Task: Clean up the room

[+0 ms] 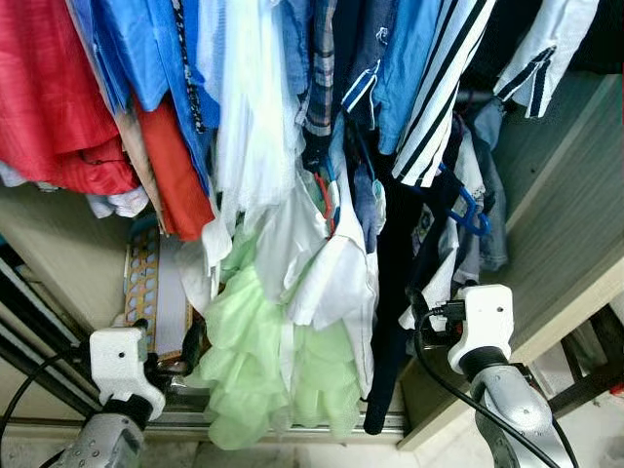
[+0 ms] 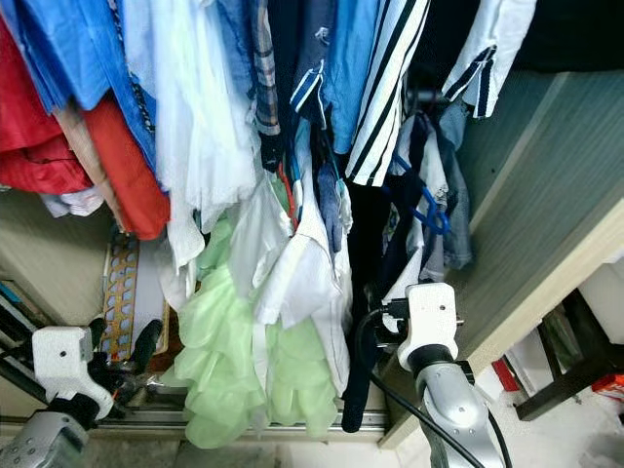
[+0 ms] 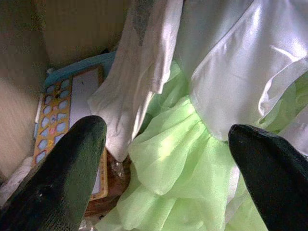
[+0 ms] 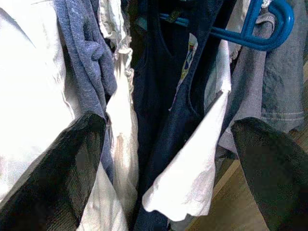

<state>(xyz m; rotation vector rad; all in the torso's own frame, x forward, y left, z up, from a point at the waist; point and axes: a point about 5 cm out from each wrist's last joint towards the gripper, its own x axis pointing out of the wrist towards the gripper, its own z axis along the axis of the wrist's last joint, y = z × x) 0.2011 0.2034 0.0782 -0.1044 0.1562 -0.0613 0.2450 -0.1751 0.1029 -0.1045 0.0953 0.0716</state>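
Clothes are crowding an open wardrobe [image 1: 575,195] as a humanoid robot is facing it with both arms raised. Red garments [image 1: 58,107] are hanging at the far left, blue shirts [image 1: 146,49] beside them, a white sheer blouse [image 1: 255,127] near the middle and a navy-and-white striped shirt [image 1: 444,88] toward the right. Lower down, a pale green ruffled dress [image 1: 258,361] is hanging beneath a white shirt [image 1: 327,268], and a dark navy garment [image 4: 163,96] is hanging just to its right, near a blue hanger [image 1: 471,210].

Left gripper [image 3: 166,139] is pointing at the green dress, its 2 black fingers [image 3: 72,163] spread wide apart and holding nothing; a white sleeve is hanging between them, though whether it touches either finger cannot be told. Left of the dress, a colourful patterned board [image 3: 67,120] is lying at the bottom of the wardrobe.

Right gripper [image 4: 168,144] is pointing at the navy garment and a white cloth edge [image 4: 192,173], its 2 fingers likewise spread apart and gripping nothing. A black cable [image 1: 429,361] is looping from the right wrist's white housing.
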